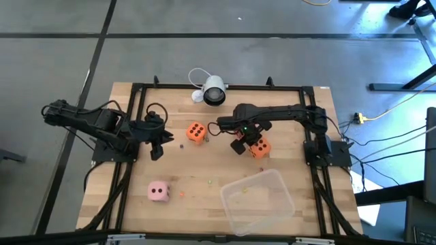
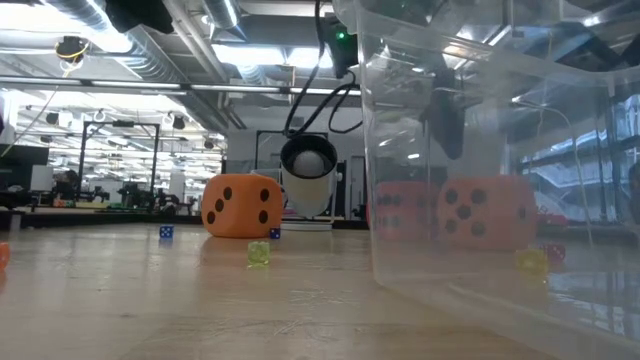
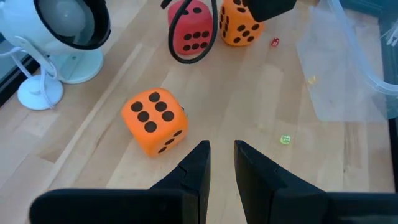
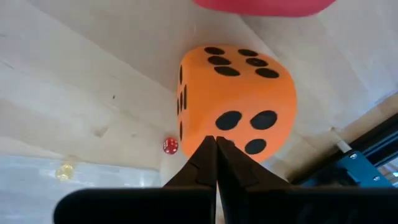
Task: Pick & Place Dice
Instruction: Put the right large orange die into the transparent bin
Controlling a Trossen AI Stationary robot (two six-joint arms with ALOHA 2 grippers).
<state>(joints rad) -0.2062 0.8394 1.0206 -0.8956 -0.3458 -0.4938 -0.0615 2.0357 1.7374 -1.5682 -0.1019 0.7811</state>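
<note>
A wooden table (image 1: 136, 204) is carrying four dice, a clear tub (image 1: 259, 202) at five o'clock, and seemingly tiny scattered dice.

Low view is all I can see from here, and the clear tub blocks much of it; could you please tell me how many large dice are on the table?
Observer: Four: a centre orange die, a right orange die under the right arm, a red die beside that one, and a pink die off on the left arm's side.
Operator: Thank you. Is any of them inside the tub?
Observer: No, the high view shows the tub holds none of the large dice.
Operator: Is either claw holding anything?
Observer: No. The right claw is shut on nothing, its tips at the right orange die. The left claw waits slightly open, facing the centre orange die.
</note>
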